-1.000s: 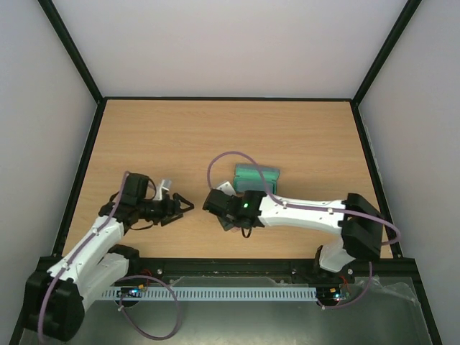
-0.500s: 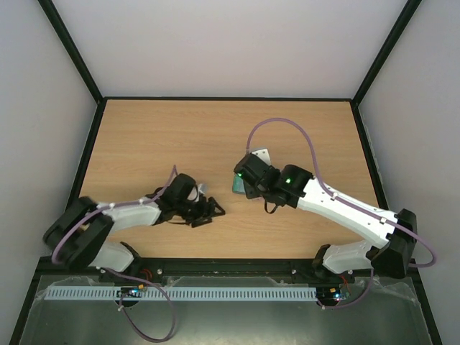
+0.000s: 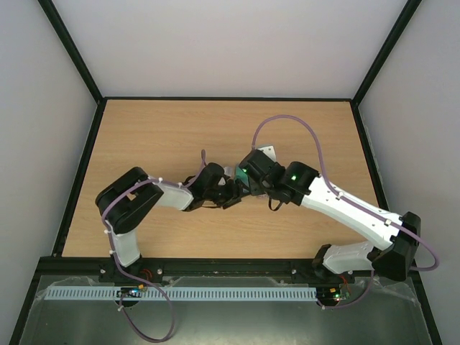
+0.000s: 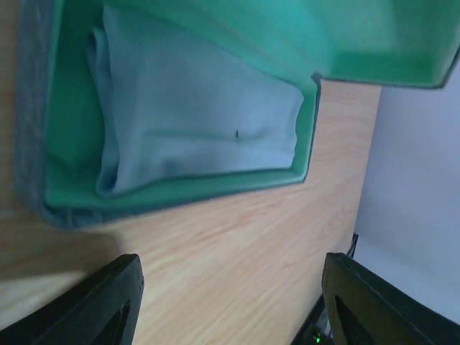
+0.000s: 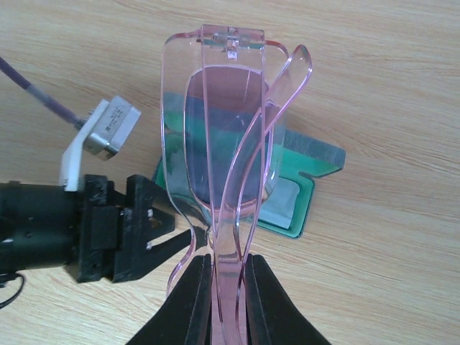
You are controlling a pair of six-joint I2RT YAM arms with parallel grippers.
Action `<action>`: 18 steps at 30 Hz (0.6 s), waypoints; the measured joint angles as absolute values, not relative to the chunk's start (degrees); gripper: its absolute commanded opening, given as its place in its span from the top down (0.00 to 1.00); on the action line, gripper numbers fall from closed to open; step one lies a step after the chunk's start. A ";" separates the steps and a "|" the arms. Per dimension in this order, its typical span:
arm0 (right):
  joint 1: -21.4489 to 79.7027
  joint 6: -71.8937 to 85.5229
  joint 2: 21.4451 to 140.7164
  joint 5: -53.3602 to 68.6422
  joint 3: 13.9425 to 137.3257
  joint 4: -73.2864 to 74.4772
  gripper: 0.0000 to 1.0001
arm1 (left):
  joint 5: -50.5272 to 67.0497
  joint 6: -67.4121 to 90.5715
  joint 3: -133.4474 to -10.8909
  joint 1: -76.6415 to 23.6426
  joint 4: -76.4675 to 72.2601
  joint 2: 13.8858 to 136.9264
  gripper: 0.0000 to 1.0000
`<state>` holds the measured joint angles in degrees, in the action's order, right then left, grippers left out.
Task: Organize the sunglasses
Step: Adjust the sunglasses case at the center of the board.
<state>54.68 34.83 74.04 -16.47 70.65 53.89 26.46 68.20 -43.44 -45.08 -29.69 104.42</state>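
The sunglasses point(image 5: 223, 129), pink and see-through, are folded and stand on end in my right gripper point(image 5: 227, 287), which is shut on their lower part. They hang just above the open case point(image 5: 305, 188), whose lining is green. A light blue cloth point(image 4: 194, 122) lies folded inside the case point(image 4: 65, 215). My left gripper point(image 4: 230, 302) is open over bare wood right beside the case's long edge, with nothing between its fingers. In the top view the left gripper point(image 3: 233, 195) and right gripper point(image 3: 248, 171) nearly meet at the table's middle, and the case is mostly hidden under them.
The wooden table point(image 3: 158, 136) is ringed by a black frame and pale walls. The left wrist's white camera block point(image 5: 100, 133) sits close to the glasses on their left. A purple cable point(image 3: 287, 126) loops above the right wrist.
The left arm has swung right from the left side to the case. The right gripper has carried the sunglasses back and right, over the case. The left jaws have narrowed slightly.
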 measured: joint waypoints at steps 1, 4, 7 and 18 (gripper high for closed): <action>54.59 34.74 73.91 -16.47 70.89 53.95 0.93 | 25.96 68.38 -43.90 -45.06 -29.91 105.08 0.29; 54.26 34.52 73.41 -16.47 71.24 54.11 0.93 | 24.95 68.60 -45.12 -44.91 -30.46 106.41 0.29; 53.76 34.15 72.93 -16.47 71.26 54.39 0.93 | 24.32 68.58 -45.87 -44.51 -30.70 106.67 0.29; 52.84 33.65 71.77 -16.05 71.24 54.59 0.93 | 23.38 67.29 -48.86 -42.57 -30.96 109.82 0.29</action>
<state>52.84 33.65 71.77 -16.05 71.24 54.59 23.38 67.29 -48.86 -42.57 -30.96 109.82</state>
